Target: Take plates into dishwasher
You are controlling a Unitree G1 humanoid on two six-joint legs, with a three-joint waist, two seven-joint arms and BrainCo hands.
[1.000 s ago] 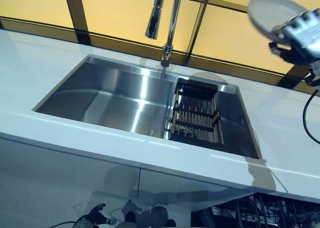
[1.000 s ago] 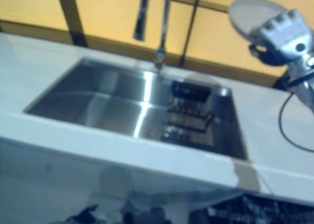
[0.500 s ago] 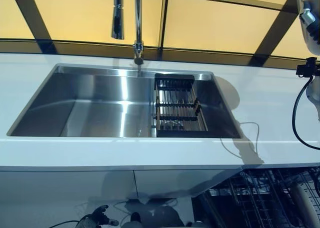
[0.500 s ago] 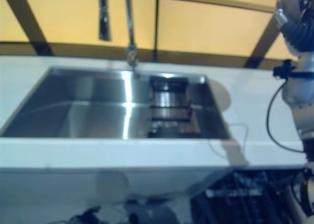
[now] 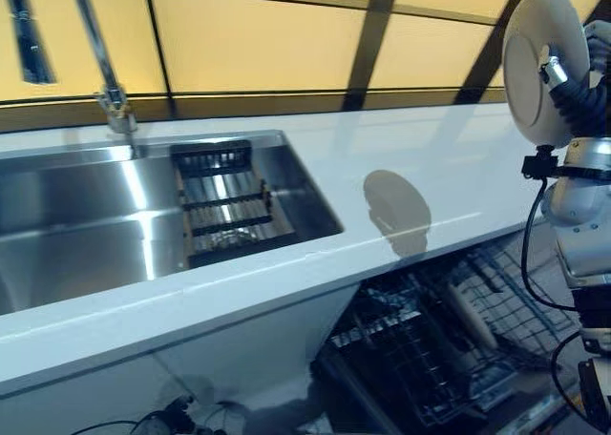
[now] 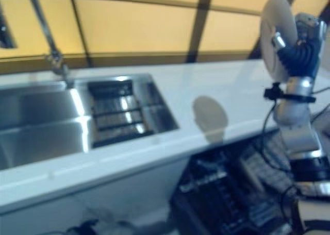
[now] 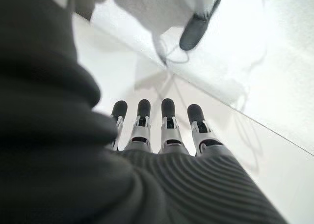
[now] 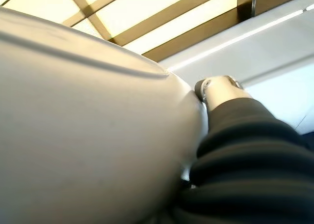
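Swung rightward now, right hand (image 5: 573, 77) grips the plate (image 5: 533, 68) upright to the right of the sink, dishwasher rack (image 5: 430, 349) still waiting below, left hand (image 7: 162, 130) fingers straight.

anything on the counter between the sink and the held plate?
Bare white counter between sink and plate; only the plate's shadow, seen in both eye views.

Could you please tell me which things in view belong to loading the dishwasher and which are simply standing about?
For the job:
- round white plate, held upright
- right hand, gripping that plate
- open dishwasher's dark wire rack, below the counter

Standing about:
- stainless steel sink
- black slatted drainer inside it
- chrome tap
- white counter
- left hand, idle
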